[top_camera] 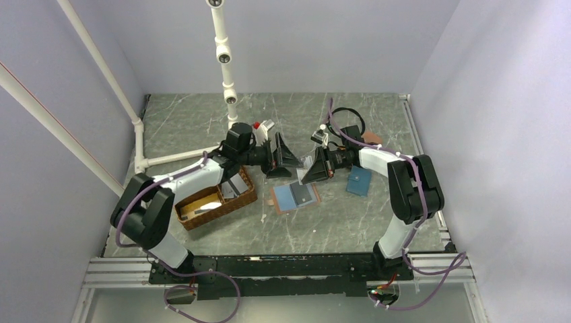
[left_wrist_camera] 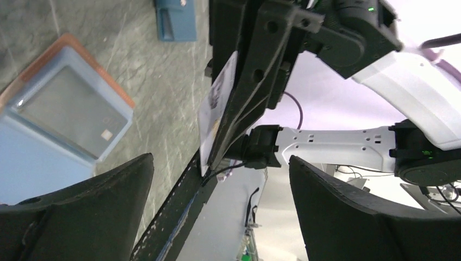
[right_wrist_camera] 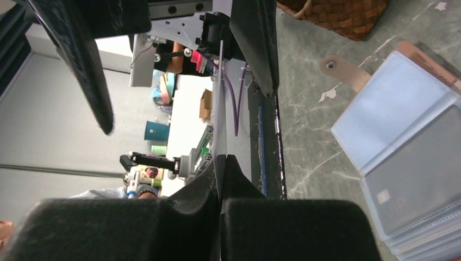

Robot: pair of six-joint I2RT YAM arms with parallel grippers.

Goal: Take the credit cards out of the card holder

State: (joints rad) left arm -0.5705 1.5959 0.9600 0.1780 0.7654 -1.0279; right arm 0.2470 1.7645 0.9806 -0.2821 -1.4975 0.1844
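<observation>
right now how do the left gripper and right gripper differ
The left gripper is open, its fingers spread wide on either side of the credit card; the right gripper is shut. The left gripper holds nothing, while the right gripper pinches that card by its edge. Shared: both are raised in the air, tips facing each other, near the open card holder.

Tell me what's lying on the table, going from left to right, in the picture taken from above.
Woven basket → open brown card holder → blue wallet. I left out the two arms, which hang above the middle of the table and overlap the card holder.
</observation>
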